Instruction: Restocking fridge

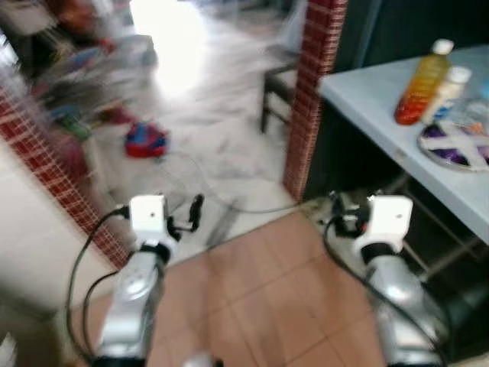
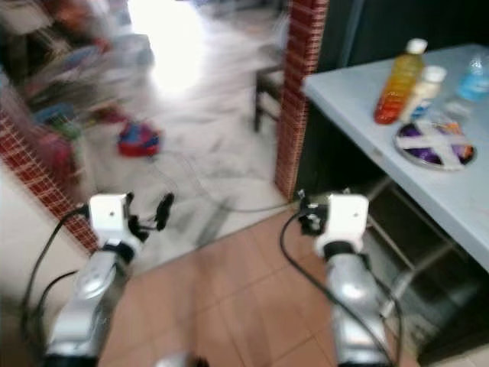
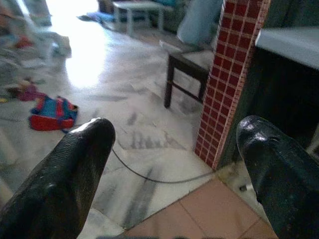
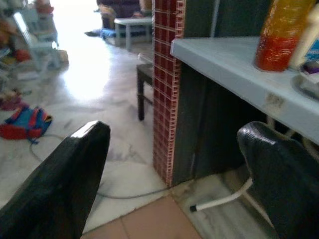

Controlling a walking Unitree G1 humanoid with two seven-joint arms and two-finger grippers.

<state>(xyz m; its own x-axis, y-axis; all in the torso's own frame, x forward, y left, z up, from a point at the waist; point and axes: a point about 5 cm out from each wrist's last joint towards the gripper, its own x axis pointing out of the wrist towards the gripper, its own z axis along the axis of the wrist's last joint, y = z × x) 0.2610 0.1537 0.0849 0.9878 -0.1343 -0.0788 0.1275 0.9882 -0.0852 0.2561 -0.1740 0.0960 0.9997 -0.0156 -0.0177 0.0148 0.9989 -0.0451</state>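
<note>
Pale blue-grey, the counter (image 1: pixel 382 99) runs along the robot's right, and on it, a little in from its near edge, stand the things to be stocked: an orange drink bottle (image 1: pixel 421 82), a white-capped bottle (image 1: pixel 447 93) touching it, and a round plate (image 1: pixel 455 145) just beside them, nearer the robot. No fridge can be made out, and the head views are blurred, so the robot is probably walking or turning.

The left claw (image 3: pixel 172 164) and right claw (image 4: pixel 174 169) are held forward over the terracotta floor tiles (image 1: pixel 267 298), each with fingers spread apart and empty.

The step in hand looks like approaching the counter. It should turn right and square up to the near edge first, keeping clear of the red tiled pillar (image 1: pixel 309 99) and the cable (image 3: pixel 149 174) on the floor. Reaching should wait until the view steadies; the orange bottle, tall and near the edge, suits the right claw.
</note>
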